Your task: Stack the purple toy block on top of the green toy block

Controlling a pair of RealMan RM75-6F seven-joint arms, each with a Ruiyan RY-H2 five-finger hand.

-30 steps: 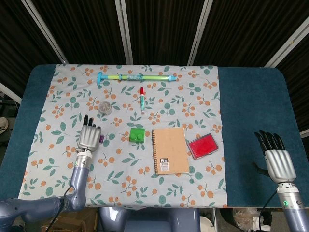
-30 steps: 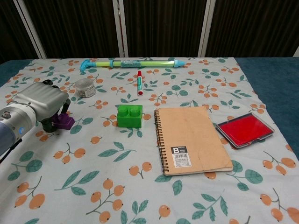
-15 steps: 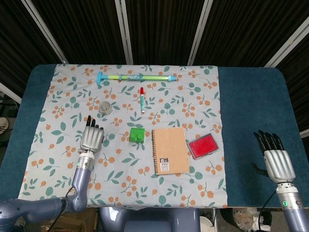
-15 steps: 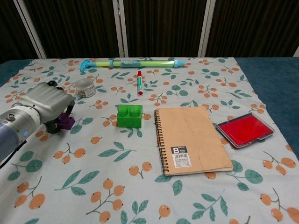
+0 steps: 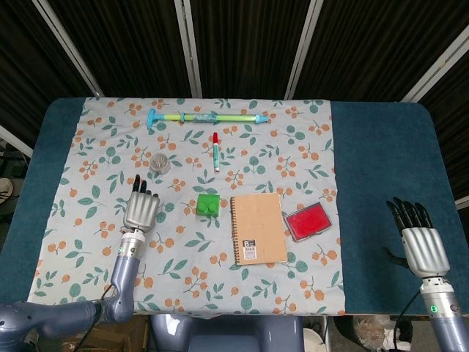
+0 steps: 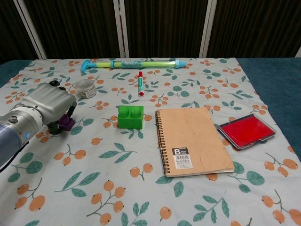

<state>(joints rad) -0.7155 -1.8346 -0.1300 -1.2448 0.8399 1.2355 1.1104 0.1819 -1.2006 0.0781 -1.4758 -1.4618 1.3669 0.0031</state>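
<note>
Left hand over the purple block, green block alone on the cloth.

The silver-backed left hand point(image 6: 44, 106) sits palm-down left of the bright green two-stud toy block point(image 6: 130, 117), dark fingers point(image 5: 141, 194) pointing toward the far edge of the table in the head view and curled down around the small purple toy block point(image 6: 66, 123) in the chest view. Only a corner of that purple piece peeks out under the hand (the head view hides it entirely), so whether the fingers truly grip it cannot be told. The green block sits upright on the floral tablecloth point(image 6: 141, 188), nothing on top of it, just left of the tan spiral notebook point(image 6: 193, 140). Well to the right of the green block, the right hand point(image 5: 421, 238) hangs over the blue table point(image 5: 381, 176), fingers straight, slightly spread, holding nothing.
</note>
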